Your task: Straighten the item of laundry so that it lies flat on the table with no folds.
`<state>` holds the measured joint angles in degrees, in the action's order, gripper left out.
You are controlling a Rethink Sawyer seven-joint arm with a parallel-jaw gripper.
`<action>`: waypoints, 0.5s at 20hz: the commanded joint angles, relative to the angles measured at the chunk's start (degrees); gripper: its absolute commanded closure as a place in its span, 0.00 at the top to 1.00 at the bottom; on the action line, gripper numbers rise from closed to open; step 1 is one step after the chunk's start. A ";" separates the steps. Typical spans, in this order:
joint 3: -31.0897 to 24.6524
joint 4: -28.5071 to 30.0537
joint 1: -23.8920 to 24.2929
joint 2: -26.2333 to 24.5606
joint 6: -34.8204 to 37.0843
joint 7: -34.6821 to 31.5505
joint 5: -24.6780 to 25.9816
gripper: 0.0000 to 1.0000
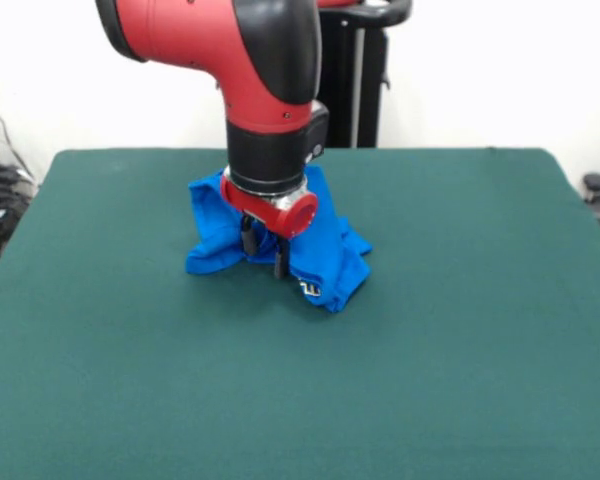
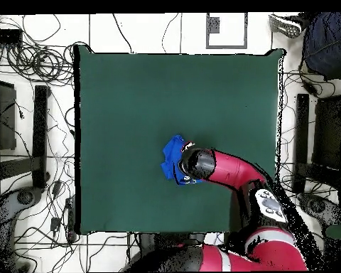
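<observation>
Your shirt (image 1: 325,255) is bunched into a crumpled blue heap right under the gripper (image 1: 264,250), spilling out to both sides of it in the front view. One lobe sags down beside the gripper on the picture's left; a longer fold runs off on the other side and ends in a low corner where a scrap of white print shows. The cloth rises toward the gripper, like a small tent, and is anything but flat.

The gripper's dark fingers reach down into the top of the heap, with blue cloth around them. You can see them touching the fabric, but whether they are clenched on it or released I cannot tell.

From overhead, the shirt (image 2: 172,158) peeks out beyond the arm's (image 2: 230,170) black wrist, which covers the part beneath the gripper.

Around the heap the green bench (image 1: 460,350) lies bare on every side, with the shirt well apart from all its edges. Off the bench, cables (image 2: 31,64) trail across the floor.
</observation>
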<state>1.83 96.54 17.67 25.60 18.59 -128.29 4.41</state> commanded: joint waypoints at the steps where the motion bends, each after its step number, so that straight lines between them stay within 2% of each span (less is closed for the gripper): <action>1: -8.39 2.44 1.02 -2.21 -0.85 0.78 2.28 1.00; 10: -9.36 2.44 1.32 -1.56 0.71 0.13 2.53 1.00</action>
<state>-0.50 96.53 19.82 24.72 18.58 -128.29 5.03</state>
